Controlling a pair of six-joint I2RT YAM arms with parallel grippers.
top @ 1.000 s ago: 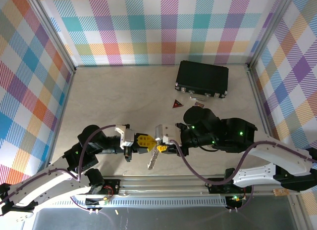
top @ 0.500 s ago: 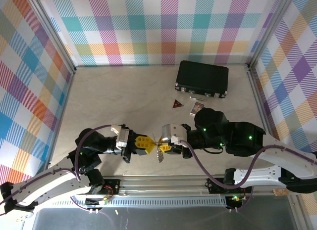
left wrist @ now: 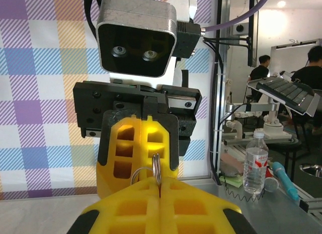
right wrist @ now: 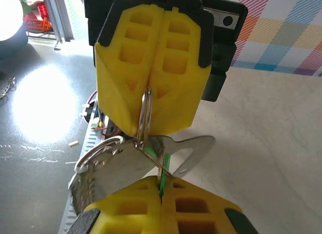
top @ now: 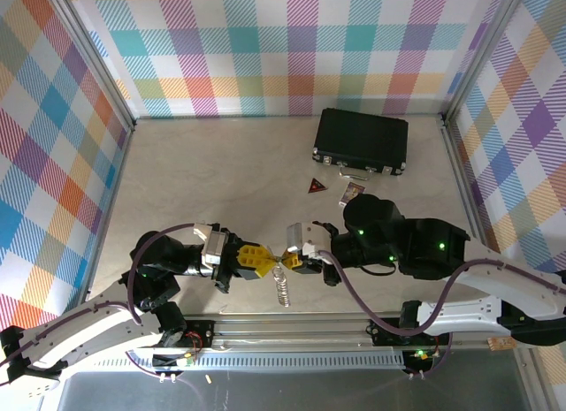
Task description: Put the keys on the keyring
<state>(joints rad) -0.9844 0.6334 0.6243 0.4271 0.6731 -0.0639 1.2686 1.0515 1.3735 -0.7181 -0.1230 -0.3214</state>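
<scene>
Getting the green key [right wrist: 162, 174] onto the ring looked like the step in hand. L gripper [left wrist: 160, 187] was squeezed tight on a thin metal ring [right wrist: 144, 113], w/ the ring poking out past its tips, edge-on. R gripper [right wrist: 161, 196] was squeezed tight too, pinching the green key by its head, so just a thin green strip showed btwn its yellow fingers [right wrist: 201, 214]. The two grippers sat tip to tip, almost touching. The ring stood in the small gap btwn them and seemed to meet the key there.

The keyring coil [top: 283, 290] hung straight down under both tips. It looked pale and silvery, coiled like a spring. A flat shiny metal bit [right wrist: 193, 146] stuck out just past the R tips. Prob a key blade, but I couldn't tell which key.

Next move prob needed the R gripper to turn & push the key so its hole slid along the ring wire, w/ the L gripper holding the ring steady. Small, slow moves, b/c the ring was thin & could slip out.
</scene>
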